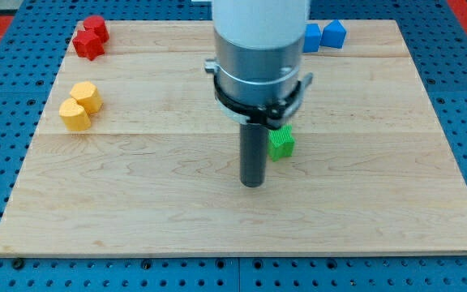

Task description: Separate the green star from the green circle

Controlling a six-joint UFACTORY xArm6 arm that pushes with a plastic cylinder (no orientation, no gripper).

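Note:
One green block [281, 143] shows near the board's middle, partly hidden behind the arm; its shape looks like a star but I cannot be sure. No second green block is visible; it may be hidden behind the arm. My tip [253, 184] rests on the board just left of and below the green block, close to it; whether it touches I cannot tell.
Two red blocks [90, 37] lie at the top left. Two yellow blocks [80, 105] lie at the left. Two blue blocks [323, 36] lie at the top, right of the arm. The wooden board [136, 203] sits on a blue perforated table.

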